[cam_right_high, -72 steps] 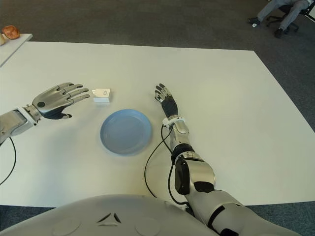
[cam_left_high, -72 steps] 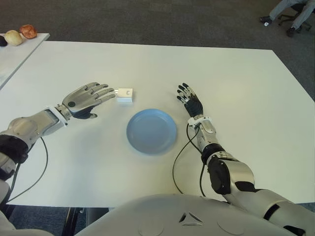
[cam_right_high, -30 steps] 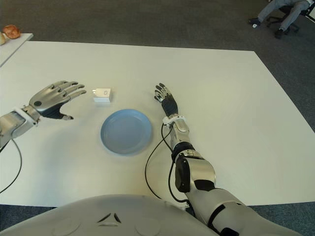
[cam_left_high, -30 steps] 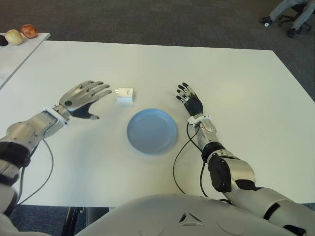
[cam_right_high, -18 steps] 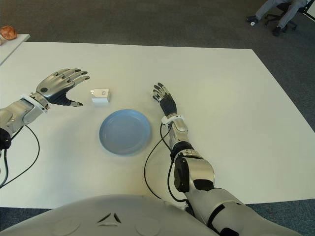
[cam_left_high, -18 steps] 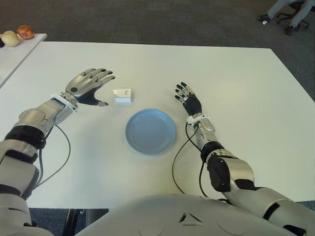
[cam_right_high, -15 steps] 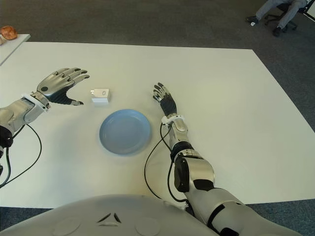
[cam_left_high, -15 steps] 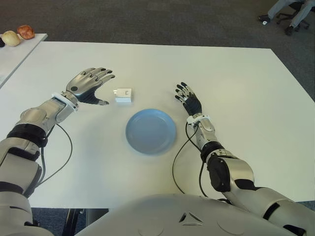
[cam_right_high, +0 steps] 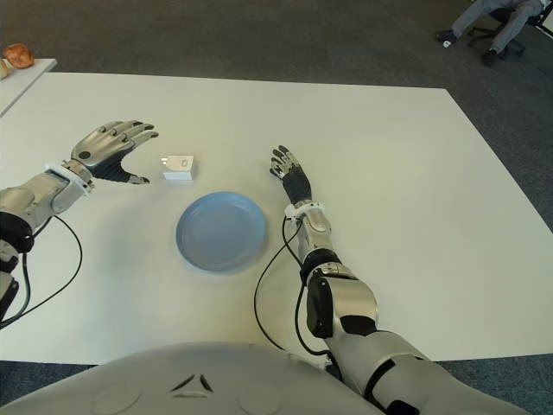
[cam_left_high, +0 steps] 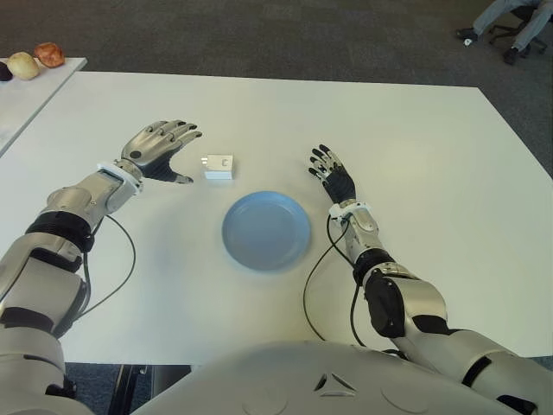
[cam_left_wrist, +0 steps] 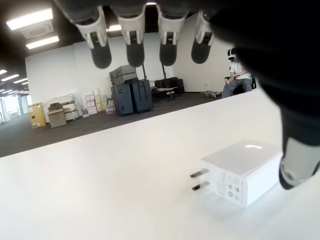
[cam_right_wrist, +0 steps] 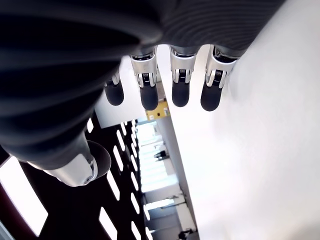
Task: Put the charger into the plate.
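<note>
A small white charger [cam_left_high: 219,166] with two prongs pointing left lies on the white table [cam_left_high: 415,147], just behind and left of the round blue plate [cam_left_high: 266,231]. My left hand [cam_left_high: 162,147] hovers to the charger's left with fingers spread and nothing in it; the left wrist view shows the charger [cam_left_wrist: 241,171] close by, apart from the fingertips [cam_left_wrist: 132,45]. My right hand [cam_left_high: 331,178] shows to the right of the plate, fingers extended and holding nothing.
A black cable [cam_left_high: 313,275] runs along the table by my right forearm. A side table [cam_left_high: 26,91] at the far left carries round food items [cam_left_high: 49,54]. A seated person's legs [cam_left_high: 510,17] show at the far right on the carpet.
My left hand has drawn back from the charger and swung up and away to its left. The charger, plate and right hand stay put.
</note>
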`<action>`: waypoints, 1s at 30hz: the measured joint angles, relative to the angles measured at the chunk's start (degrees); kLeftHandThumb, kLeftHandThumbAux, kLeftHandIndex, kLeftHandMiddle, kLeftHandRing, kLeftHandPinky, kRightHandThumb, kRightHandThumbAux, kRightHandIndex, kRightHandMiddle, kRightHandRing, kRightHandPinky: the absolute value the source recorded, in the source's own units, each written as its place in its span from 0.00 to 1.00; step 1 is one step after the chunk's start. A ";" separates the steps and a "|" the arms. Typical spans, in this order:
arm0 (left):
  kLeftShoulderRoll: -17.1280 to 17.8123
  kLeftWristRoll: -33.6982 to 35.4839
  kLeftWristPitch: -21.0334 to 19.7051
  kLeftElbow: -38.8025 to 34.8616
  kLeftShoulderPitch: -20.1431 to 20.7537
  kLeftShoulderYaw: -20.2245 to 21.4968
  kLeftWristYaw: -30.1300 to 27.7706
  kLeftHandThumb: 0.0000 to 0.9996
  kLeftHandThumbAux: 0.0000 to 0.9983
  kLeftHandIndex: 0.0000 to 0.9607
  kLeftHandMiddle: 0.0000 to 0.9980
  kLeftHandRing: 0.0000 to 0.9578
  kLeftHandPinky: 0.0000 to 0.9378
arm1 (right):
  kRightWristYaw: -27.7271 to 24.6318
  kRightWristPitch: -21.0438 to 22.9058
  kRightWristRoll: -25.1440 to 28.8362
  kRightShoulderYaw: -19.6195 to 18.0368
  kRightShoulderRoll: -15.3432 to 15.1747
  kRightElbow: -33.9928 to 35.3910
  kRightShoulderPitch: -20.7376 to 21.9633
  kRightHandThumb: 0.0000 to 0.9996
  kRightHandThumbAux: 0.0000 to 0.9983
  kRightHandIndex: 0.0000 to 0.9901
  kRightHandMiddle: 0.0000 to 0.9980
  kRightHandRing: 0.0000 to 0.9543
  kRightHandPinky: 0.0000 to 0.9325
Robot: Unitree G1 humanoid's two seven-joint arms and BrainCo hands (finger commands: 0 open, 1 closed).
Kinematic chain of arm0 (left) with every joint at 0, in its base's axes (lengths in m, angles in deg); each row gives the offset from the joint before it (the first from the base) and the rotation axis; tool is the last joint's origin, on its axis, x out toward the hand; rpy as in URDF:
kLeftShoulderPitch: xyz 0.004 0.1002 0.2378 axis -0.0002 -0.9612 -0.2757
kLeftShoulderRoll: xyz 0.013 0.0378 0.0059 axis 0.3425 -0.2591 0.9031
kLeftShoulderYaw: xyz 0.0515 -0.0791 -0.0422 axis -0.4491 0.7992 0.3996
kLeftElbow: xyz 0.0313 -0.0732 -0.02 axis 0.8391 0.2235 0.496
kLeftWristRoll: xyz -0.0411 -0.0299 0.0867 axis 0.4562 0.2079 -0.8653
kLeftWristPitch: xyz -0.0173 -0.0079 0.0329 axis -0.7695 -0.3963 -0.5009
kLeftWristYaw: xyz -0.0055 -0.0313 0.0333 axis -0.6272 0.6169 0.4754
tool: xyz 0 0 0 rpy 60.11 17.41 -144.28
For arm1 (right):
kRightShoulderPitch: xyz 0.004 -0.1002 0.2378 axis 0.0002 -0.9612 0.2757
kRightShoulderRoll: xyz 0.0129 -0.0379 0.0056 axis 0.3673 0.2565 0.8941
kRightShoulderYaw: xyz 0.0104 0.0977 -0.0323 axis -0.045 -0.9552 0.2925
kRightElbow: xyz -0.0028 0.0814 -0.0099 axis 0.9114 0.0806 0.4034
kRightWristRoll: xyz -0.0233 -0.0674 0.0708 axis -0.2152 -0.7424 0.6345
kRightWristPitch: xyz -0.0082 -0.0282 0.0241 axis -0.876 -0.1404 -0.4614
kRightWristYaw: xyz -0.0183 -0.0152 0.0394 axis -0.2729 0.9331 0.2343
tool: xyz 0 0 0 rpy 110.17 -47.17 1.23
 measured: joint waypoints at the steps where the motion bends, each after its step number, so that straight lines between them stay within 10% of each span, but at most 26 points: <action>1: -0.48 0.01 -0.23 0.52 0.29 -0.32 0.00 0.02 0.55 0.00 0.01 0.00 0.02 | 0.00 0.00 0.00 0.00 0.00 0.00 0.00 0.00 0.62 0.08 0.12 0.08 0.06; 30: -5.38 0.04 -2.84 5.04 1.12 -5.15 -0.81 0.00 0.54 0.00 0.00 0.00 0.00 | 0.00 0.00 0.00 0.01 0.07 0.16 -0.08 0.00 0.62 0.08 0.12 0.08 0.06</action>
